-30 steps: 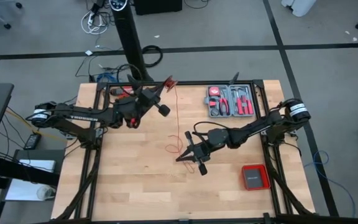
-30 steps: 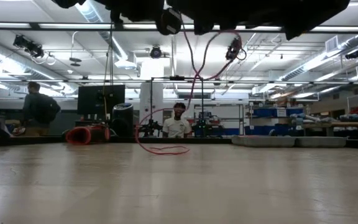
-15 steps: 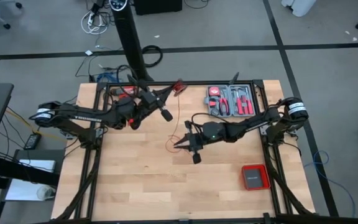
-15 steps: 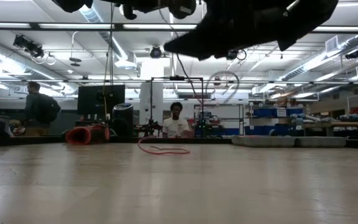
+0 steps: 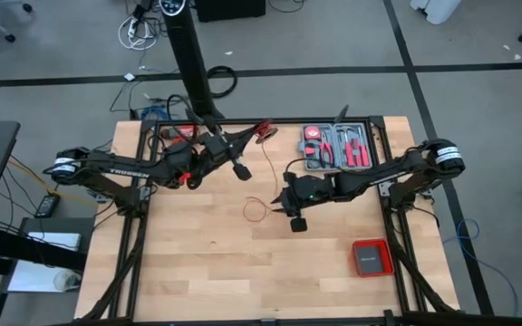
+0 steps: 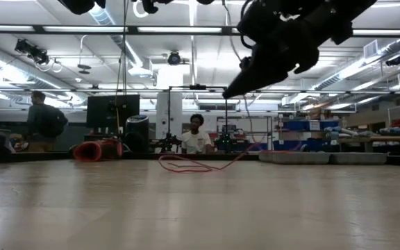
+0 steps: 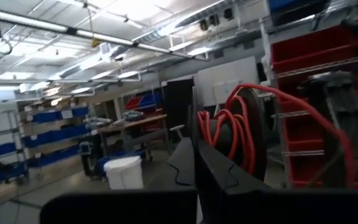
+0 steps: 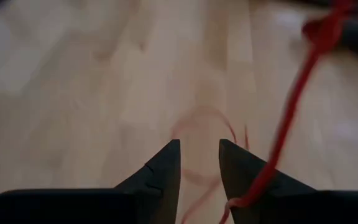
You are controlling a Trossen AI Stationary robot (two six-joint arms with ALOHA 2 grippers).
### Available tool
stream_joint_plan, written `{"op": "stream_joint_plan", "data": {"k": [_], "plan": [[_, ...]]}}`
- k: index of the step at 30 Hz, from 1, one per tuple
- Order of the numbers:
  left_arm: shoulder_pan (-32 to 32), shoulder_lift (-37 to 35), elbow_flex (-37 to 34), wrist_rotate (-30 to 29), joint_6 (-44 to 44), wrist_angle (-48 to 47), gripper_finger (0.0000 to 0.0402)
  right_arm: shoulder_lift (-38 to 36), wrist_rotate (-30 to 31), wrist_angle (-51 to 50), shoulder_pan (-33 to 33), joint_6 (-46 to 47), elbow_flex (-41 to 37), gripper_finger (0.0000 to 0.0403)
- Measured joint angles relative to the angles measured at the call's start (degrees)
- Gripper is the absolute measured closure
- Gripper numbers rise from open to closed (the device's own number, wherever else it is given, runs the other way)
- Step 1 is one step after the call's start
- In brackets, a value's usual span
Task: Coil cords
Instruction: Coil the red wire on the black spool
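Note:
The cords show as one thin red cord. Part of it is a small coil (image 7: 232, 134) at the tips of my left gripper (image 5: 259, 133), which is shut and raised over the table's far middle. From the coil a strand (image 8: 303, 81) runs down to a loose loop (image 5: 256, 210) lying on the wood. My right gripper (image 8: 199, 163) hovers open just right of that loop, slanting down, with nothing between its fingers. In the low view my right gripper (image 6: 245, 78) hangs above the cord's loop (image 6: 186, 166). My left gripper has the coil's red turns (image 7: 224, 138) at the free ends of its shut fingers; whether they are pinched or wound around a fingertip I cannot tell. The coil is lifted clear of the table, and one strand (image 7: 328, 121) arcs away from it. My right gripper only has the strand (image 8: 263, 177) lying against the outer side of one finger (image 8: 244, 171); nothing sits between the fingers.
An open tool case (image 5: 335, 147) with red-handled tools stands at the far right. A flat red square box (image 5: 371, 258) lies near the right front. A dark post (image 5: 191, 63) rises behind the far edge. People stand in the room beyond the table.
My right gripper has opened, tipped downward and gone toward the table's far edge and a little right. The cord it held up has dropped; its loop now lies flat on the wood. My left gripper has tipped its coil upward and toward the right.

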Motion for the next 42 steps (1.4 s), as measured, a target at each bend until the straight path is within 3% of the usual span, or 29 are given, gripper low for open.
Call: {"op": "stream_joint_plan", "data": {"k": [10, 22, 28, 42], "plan": [[-1.56, 0.00, 0.00, 4.34, 3.08, 1.01, 0.0401, -9.39, 3.49, -9.40, -2.09, 2.83, -0.02, 0.0295], [-3.34, 0.00, -0.02, 3.23, 6.14, 0.64, 0.0401, -19.08, 4.13, 2.41, -0.90, 0.18, -0.02, 0.0296], [-3.32, 0.00, -0.04, 2.46, 5.94, -0.48, 0.0401, -17.54, 4.19, 8.57, 0.56, -1.27, -0.02, 0.0296], [-3.74, 0.00, -0.04, 0.49, 5.44, -1.21, 0.0401, -13.86, 11.08, 13.75, -0.05, -5.37, -0.02, 0.0296]]}}
